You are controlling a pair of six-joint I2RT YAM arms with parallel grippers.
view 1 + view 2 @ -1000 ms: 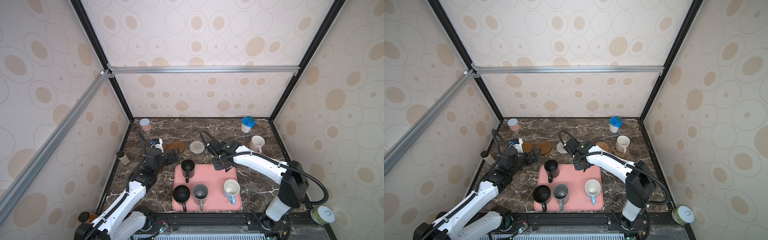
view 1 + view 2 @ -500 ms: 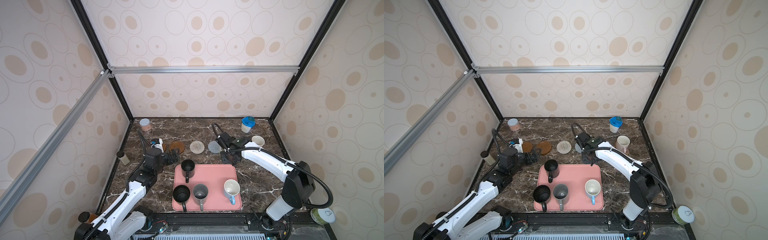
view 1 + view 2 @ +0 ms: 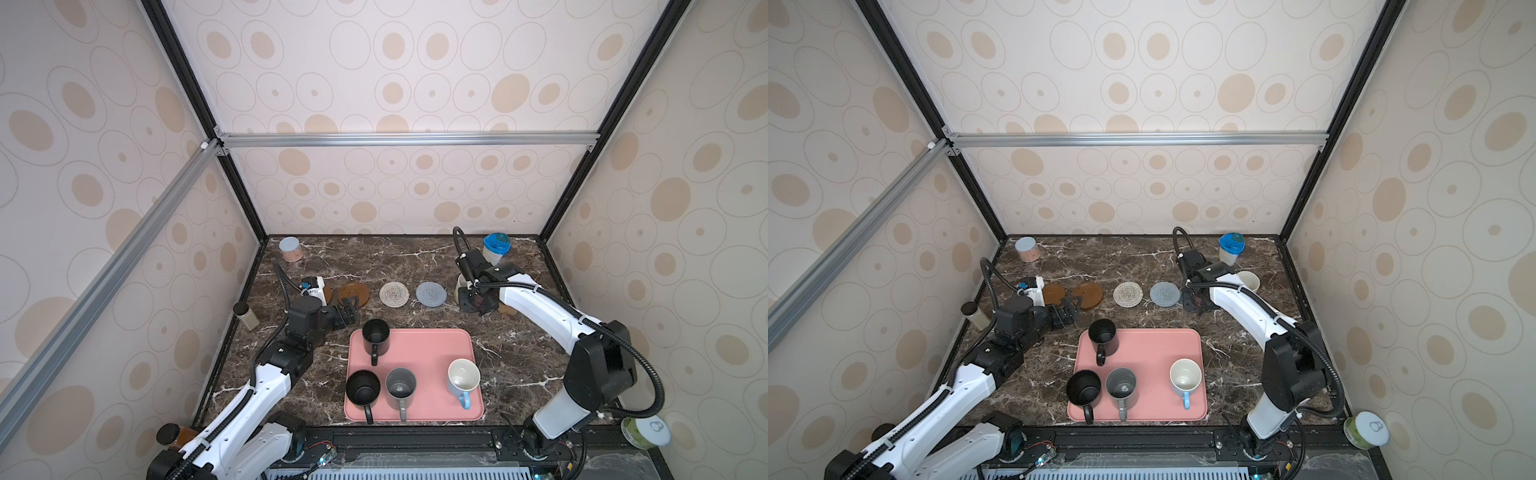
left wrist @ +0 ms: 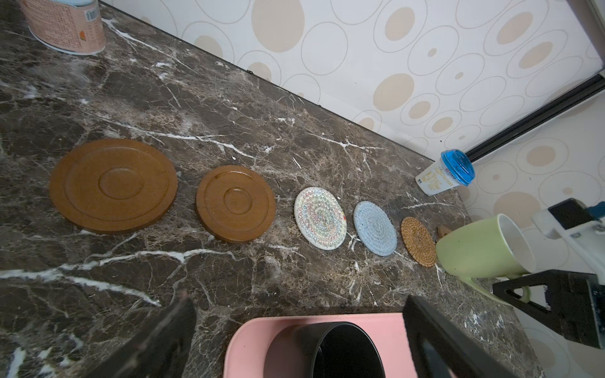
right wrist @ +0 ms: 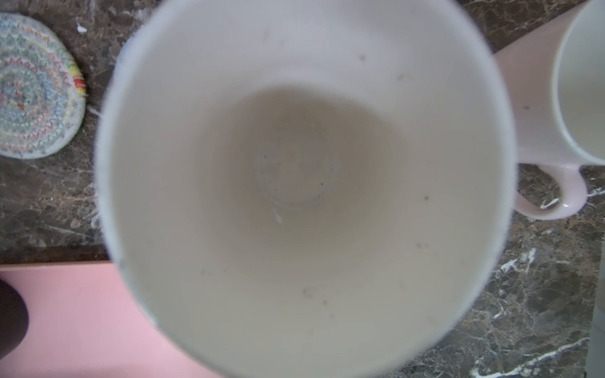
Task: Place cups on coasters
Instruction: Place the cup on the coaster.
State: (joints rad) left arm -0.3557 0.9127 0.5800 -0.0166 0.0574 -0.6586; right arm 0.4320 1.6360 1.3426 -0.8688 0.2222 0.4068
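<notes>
My left claw (image 3: 348, 312) hangs released beside the far left corner of the pink tray (image 3: 432, 345), jaws wide and holding nothing. In the left wrist view its fingers are blurred and cut off by the frame. Behind it lie two wooden coasters. My wrist hides most of the first wooden disc (image 3: 327, 293), and the second wooden disc (image 3: 353, 294) shows better. Next come the whitish woven coaster (image 3: 394, 294) and the blue-grey coaster (image 3: 431, 294), both bare.

On the tray stand a black mug (image 3: 376, 334), a second black mug (image 3: 363, 388), the grey mug (image 3: 400, 386) and the white-and-blue mug (image 3: 463, 376).

My right claw (image 3: 473, 301) is clenched on the light green mug (image 4: 481, 248), whose inside fills the right wrist view. I cannot tell whether the mug touches the surface. The rattan coaster (image 4: 419, 242) just beside it and the paw coaster (image 4: 443, 230) are largely covered by my arm in both top views. The white-pink mug (image 3: 1250, 281) peeks out past my forearm.
</notes>
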